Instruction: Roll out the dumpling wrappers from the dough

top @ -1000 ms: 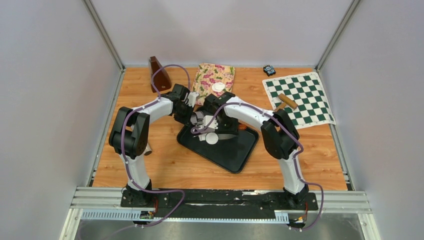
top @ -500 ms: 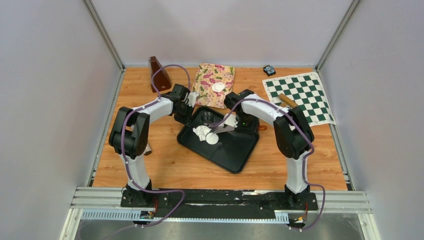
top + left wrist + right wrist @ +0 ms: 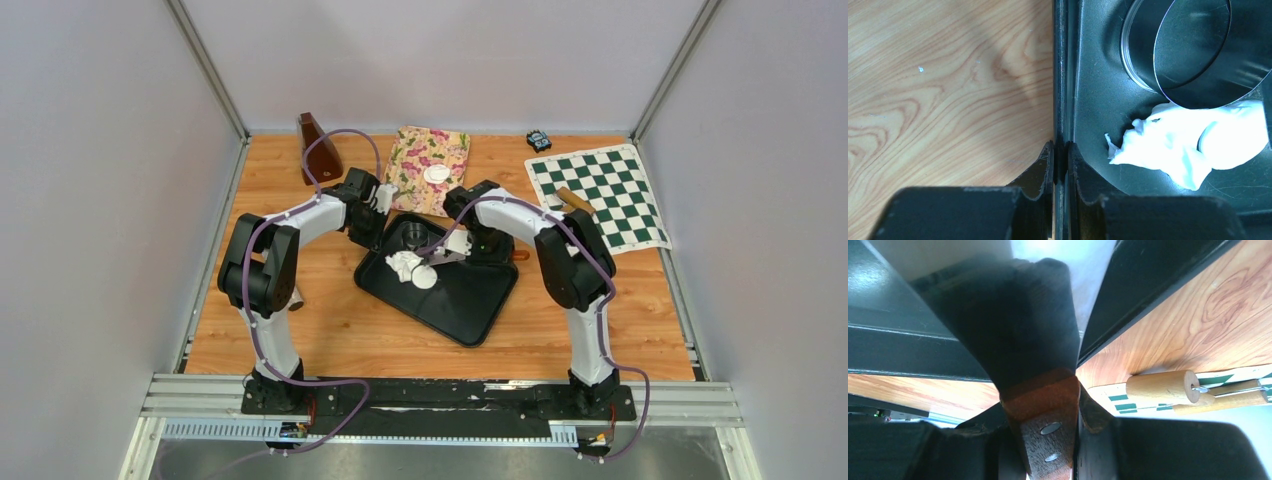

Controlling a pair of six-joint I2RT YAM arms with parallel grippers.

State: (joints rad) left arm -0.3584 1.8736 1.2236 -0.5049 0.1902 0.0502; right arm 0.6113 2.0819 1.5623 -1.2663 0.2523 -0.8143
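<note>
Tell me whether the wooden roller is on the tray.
No, the wooden roller lies on the chess mat, well to the right of the tray.

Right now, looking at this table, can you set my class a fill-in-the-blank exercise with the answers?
The left gripper has its jaws shut on the rim of the black ____.
The right gripper grips a scraper by its ____ handle.
The rolling pin lies on the ____ mat.
A dumpling wrapper rests on the ____ cloth.
Answers: tray, wooden, chessboard, floral.
</note>
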